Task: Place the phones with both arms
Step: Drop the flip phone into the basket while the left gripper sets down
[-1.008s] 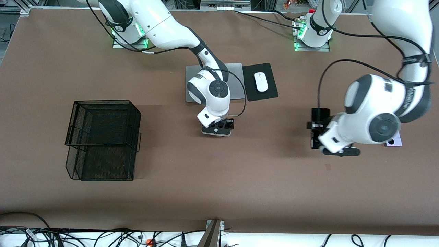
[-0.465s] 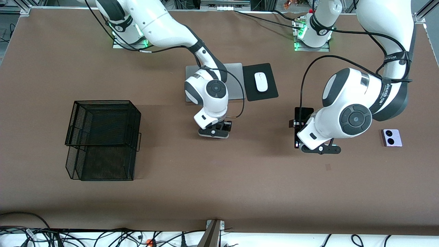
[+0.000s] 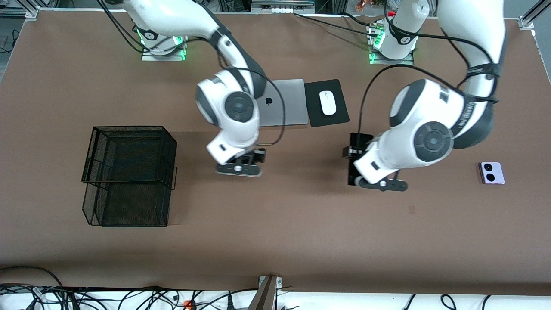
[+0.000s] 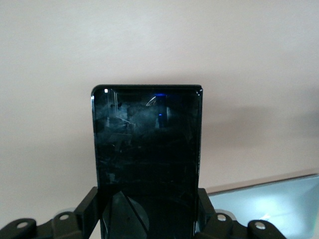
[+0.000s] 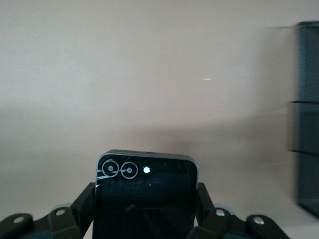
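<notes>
My right gripper (image 3: 240, 165) is shut on the small squarish black phone (image 5: 144, 196) and holds it above the table between the mesh basket and the laptop. Its fingers (image 5: 85, 206) press the phone's two side edges, and the hand hides most of that phone in the front view. Over the table near the mouse pad, my left gripper (image 3: 365, 167) is shut on the long slim black slab phone (image 3: 360, 138), which juts out past the fingers (image 4: 88, 211). The pale lilac phone (image 3: 491, 173) lies flat toward the left arm's end.
A black wire-mesh basket (image 3: 129, 174) stands toward the right arm's end and shows at the edge of the right wrist view (image 5: 306, 124). A silver laptop (image 3: 286, 107) and a white mouse (image 3: 328, 103) on a black pad (image 3: 340, 116) lie near the bases.
Both arms have moved toward the right arm's end of the table, each carrying its phone. The right gripper closed on the small phone and raised it. The lilac phone is now uncovered.
</notes>
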Controlling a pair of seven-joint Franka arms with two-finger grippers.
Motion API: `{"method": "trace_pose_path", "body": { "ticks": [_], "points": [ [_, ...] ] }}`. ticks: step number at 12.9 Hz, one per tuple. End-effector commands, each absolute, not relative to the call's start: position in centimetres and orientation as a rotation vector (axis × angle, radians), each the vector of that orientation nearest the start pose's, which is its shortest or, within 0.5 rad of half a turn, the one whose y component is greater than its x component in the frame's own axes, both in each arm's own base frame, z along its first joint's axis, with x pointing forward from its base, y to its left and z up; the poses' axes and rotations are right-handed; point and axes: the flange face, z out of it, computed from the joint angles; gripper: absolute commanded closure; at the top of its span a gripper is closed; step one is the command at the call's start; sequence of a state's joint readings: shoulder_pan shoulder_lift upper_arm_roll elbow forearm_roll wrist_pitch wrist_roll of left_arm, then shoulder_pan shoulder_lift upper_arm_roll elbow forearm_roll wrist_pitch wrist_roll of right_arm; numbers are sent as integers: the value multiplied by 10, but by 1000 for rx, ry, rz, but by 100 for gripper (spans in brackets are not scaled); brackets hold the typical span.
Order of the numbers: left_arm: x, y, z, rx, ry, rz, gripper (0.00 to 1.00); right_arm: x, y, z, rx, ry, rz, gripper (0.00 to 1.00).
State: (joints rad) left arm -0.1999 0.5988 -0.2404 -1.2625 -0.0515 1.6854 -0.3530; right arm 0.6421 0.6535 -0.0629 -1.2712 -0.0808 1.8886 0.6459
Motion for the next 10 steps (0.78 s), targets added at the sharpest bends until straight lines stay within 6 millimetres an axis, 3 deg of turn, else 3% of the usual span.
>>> {"method": "trace_pose_path", "body": {
  "ticks": [1, 5, 7, 10],
  "points": [
    [643, -331, 382, -3253, -10, 325, 74, 610, 328, 429, -3244, -76, 60, 100],
    [624, -406, 325, -3298, -68, 195, 74, 597, 212, 459, -3235, -253, 116, 100],
    [602, -447, 287, -3301, -94, 197, 74, 593, 148, 463, -3225, -315, 112, 100],
    [574, -491, 231, -3315, -140, 186, 72, 578, 47, 436, -3165, -427, 74, 100]
  ]
}}
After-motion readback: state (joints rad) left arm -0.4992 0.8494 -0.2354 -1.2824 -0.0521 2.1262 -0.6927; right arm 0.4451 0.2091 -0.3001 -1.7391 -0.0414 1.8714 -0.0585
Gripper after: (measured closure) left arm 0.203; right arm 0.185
